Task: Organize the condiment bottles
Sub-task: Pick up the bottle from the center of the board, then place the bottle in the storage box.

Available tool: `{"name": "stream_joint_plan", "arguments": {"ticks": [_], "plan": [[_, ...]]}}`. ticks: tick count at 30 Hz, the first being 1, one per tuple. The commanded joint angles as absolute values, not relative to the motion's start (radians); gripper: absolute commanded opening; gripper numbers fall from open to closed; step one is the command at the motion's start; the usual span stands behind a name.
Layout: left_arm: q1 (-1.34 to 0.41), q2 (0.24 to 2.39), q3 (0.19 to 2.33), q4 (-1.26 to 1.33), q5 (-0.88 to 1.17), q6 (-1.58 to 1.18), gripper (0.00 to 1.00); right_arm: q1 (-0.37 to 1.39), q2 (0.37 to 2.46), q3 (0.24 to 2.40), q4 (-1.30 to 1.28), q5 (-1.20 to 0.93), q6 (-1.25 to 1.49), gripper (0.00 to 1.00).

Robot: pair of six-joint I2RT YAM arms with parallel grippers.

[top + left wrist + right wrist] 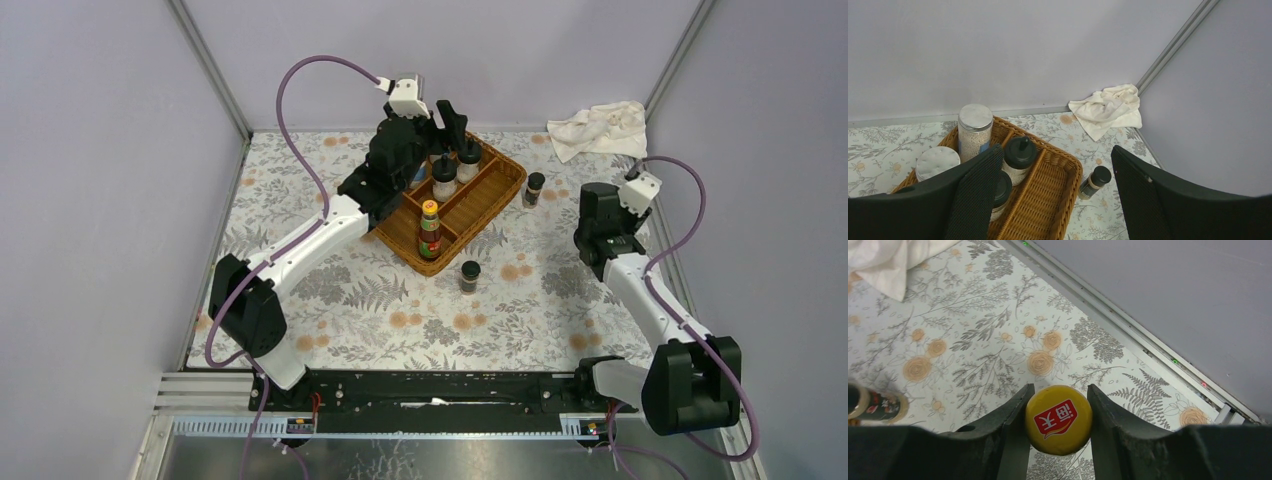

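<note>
Yellow at its cap, a sauce bottle [1058, 419] is being clenched by the right gripper [1059, 390] near the table's [540, 300] right edge. The step in hand is being judged as its transfer to the tray [505, 185]. A leftward swing is being called for next, with the near jar [469, 275] and far jar [534, 187] being cleared. Open room is being offered mid-table. Over the tray's far end, the left gripper [452, 122] is being held released, empty.

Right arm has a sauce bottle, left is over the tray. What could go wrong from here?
1. Right gripper seems to hold the yellow-capped bottle by its cap only; it may slip or swing.
2. Open left gripper hangs high above a black-capped bottle in the wicker tray; lowering could topple it.
</note>
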State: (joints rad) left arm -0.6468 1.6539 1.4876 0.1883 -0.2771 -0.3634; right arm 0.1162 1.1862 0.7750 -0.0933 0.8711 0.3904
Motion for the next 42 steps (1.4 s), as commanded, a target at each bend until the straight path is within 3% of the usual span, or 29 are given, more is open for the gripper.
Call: {"name": "stream_joint_plan", "arguments": {"ticks": [1,11,20,27,42], "plan": [[-0.653,1.622,1.481,0.250,-0.320,-0.336,0.84,0.170,1.150,0.868,-0.024,0.911,0.352,0.00],[-0.625,1.584,1.480,0.250,-0.374,-0.290,0.84,0.265,1.199,0.939,-0.012,0.912,0.319,0.00],[-0.482,1.569,1.510,0.198,-0.289,-0.388,0.82,0.350,1.269,1.063,-0.027,0.879,0.289,0.00],[-0.355,1.580,1.521,0.193,-0.180,-0.489,0.80,0.429,1.370,1.200,-0.027,0.865,0.241,0.00],[-0.274,1.580,1.505,0.225,-0.220,-0.434,0.80,0.548,1.648,1.559,-0.016,0.771,0.129,0.00]]}}
